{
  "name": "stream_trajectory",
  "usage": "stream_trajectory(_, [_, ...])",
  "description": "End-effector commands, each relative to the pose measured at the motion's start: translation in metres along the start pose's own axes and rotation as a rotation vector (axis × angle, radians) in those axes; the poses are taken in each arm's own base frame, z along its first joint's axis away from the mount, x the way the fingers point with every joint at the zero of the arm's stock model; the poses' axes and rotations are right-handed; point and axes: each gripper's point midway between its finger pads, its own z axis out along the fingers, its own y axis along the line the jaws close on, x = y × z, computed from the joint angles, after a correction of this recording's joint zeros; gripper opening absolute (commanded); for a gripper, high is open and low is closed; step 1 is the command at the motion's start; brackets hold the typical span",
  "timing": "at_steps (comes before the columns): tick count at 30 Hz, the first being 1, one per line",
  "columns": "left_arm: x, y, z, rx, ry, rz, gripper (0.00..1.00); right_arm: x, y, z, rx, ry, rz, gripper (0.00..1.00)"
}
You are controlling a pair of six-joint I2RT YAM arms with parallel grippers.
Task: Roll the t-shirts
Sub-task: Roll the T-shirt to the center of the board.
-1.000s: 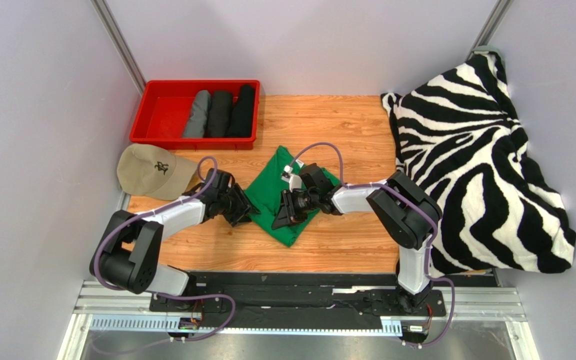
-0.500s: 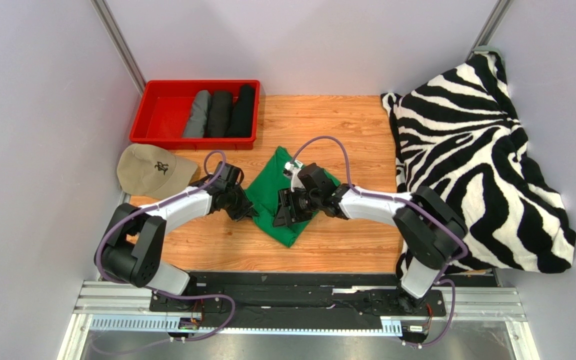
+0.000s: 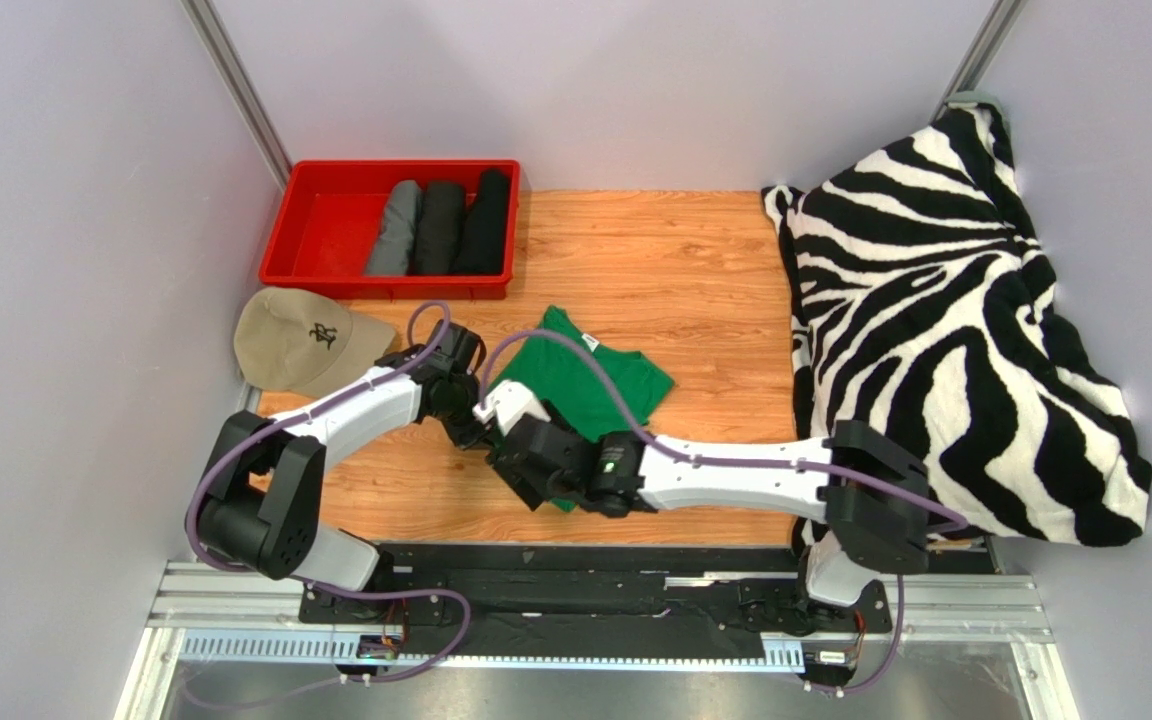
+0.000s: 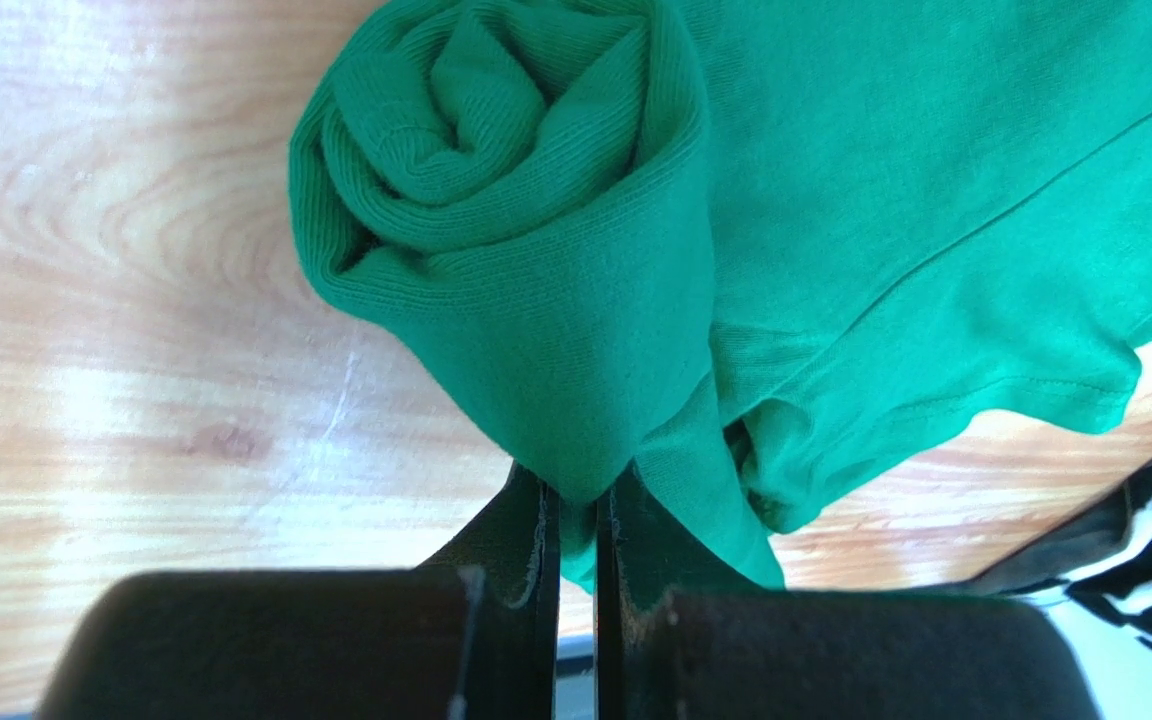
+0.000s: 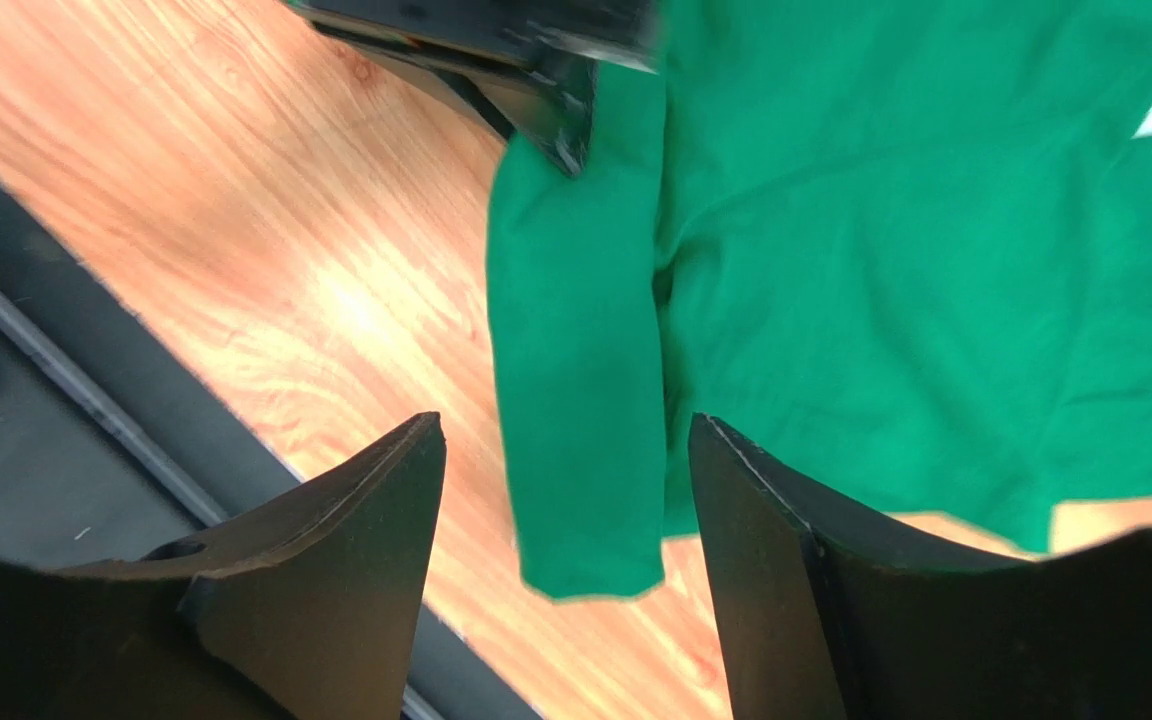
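The bright green t-shirt (image 3: 597, 383) lies mid-table, its near-left edge wound into a roll (image 4: 537, 225). My left gripper (image 3: 480, 428) is shut on the cloth at the roll's end (image 4: 578, 488), a pinch of green between its fingers. My right gripper (image 3: 515, 462) hovers over the roll's near end with its jaws wide apart (image 5: 564, 428); the green roll (image 5: 582, 435) lies below the gap, touching neither finger. The left fingers (image 5: 552, 105) show at the top of the right wrist view. One grey (image 3: 396, 228) and two black rolled shirts (image 3: 462, 225) lie in the red bin (image 3: 327, 225).
A beige cap (image 3: 304, 342) sits behind the left arm. The zebra-striped blanket (image 3: 958, 330) is heaped along the right side. The table's near edge and black rail (image 5: 71, 390) run close under the right gripper.
The left gripper closed on the roll's end. The right gripper opened, let go of the shirt's middle and swung toward the near left, over the roll's near end.
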Motion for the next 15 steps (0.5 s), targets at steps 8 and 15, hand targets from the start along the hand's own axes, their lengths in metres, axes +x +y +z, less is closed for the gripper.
stream_trajectory(8, [0.005, -0.003, -0.015, -0.013, 0.046, 0.054, 0.00, 0.011, 0.017, 0.031, 0.245, 0.036, -0.362, 0.65])
stream_trajectory(15, [0.005, -0.003, -0.012, -0.018, 0.054, 0.064, 0.00, 0.037, 0.009, 0.049, 0.321, 0.095, -0.413, 0.64])
